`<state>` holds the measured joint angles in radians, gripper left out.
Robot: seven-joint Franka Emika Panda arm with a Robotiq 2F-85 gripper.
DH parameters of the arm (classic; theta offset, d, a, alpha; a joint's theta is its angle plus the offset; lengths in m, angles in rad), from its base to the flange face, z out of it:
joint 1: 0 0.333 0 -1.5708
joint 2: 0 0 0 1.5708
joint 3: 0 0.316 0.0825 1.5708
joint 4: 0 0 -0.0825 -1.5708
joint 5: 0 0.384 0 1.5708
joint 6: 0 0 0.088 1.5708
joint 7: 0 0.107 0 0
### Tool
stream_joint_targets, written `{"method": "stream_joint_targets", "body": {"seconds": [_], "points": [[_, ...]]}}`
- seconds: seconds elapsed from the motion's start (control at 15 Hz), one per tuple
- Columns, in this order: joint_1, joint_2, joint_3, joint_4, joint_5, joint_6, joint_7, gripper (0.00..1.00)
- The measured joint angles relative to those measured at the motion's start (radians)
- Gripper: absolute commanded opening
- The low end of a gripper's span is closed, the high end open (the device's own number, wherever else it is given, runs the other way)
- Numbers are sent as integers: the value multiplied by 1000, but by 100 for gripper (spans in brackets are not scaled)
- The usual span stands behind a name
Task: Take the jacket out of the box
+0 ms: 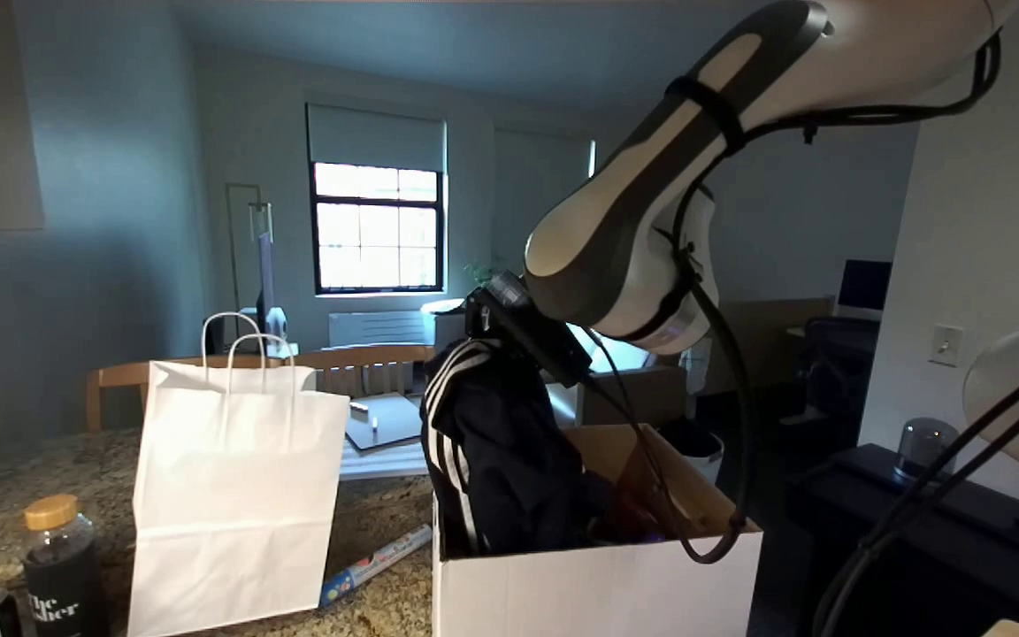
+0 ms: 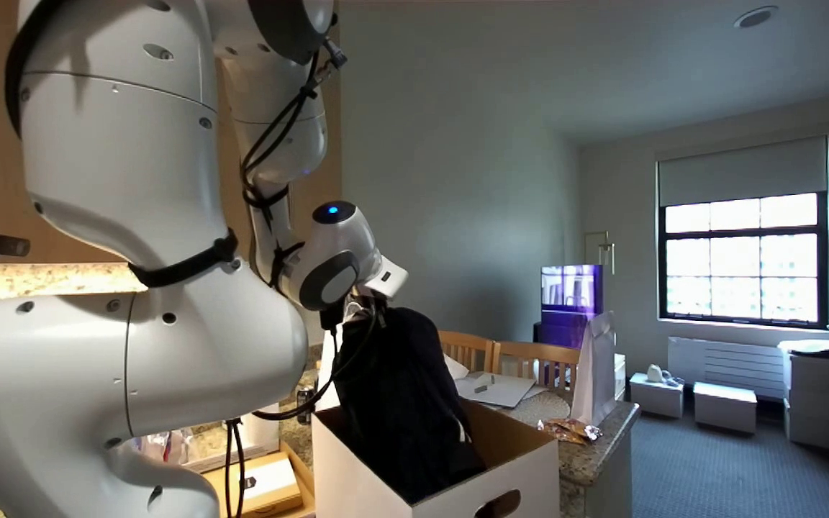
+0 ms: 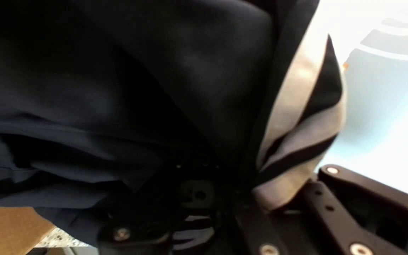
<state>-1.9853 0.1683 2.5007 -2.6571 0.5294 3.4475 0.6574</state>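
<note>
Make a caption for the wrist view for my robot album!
Robotiq gripper clutching a black jacket up close, white stripes curling right of centre.

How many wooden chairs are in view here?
2. In an exterior view, beyond the counter: one wooden chair partly behind the white bag, a second chair further right, toward the jacket. Others may be hidden.
</note>
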Motion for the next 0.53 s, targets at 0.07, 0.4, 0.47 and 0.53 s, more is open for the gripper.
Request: {"method": "stream_joint_targets", "body": {"seconds": [0.07, 0.4, 0.47, 0.53], "points": [[-41, 2, 36, 6, 55, -5, -18, 5], [-128, 1, 107, 21, 285, -28, -135, 5], [-128, -2, 104, 20, 324, -41, -175, 5], [-128, -5, 102, 18, 355, -70, -218, 5]]}}
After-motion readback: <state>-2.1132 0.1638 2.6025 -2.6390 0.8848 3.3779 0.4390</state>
